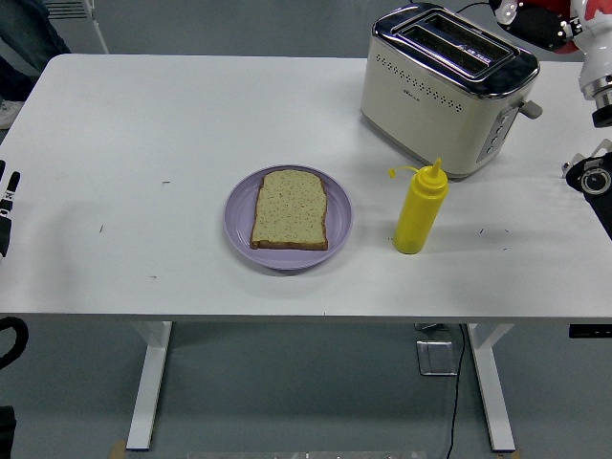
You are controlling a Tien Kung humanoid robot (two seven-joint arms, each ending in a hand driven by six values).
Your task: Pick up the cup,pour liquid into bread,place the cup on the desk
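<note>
A slice of bread (290,208) lies flat on a purple plate (238,215) at the middle of the table. A yellow squeeze bottle (420,208) stands upright to the right of the plate. No cup shows. My right arm (595,177) is pulled back to the right edge, with its white wrist (598,62) at the top right corner. A red piece (547,27) shows beside the wrist; it is the red squeeze bottle. My left hand (6,206) rests at the left edge, its fingers relaxed and empty.
A cream and chrome toaster (445,91) stands at the back right, behind the yellow bottle. A person's dark trouser leg (24,38) shows at the top left, beyond the table (143,124).
</note>
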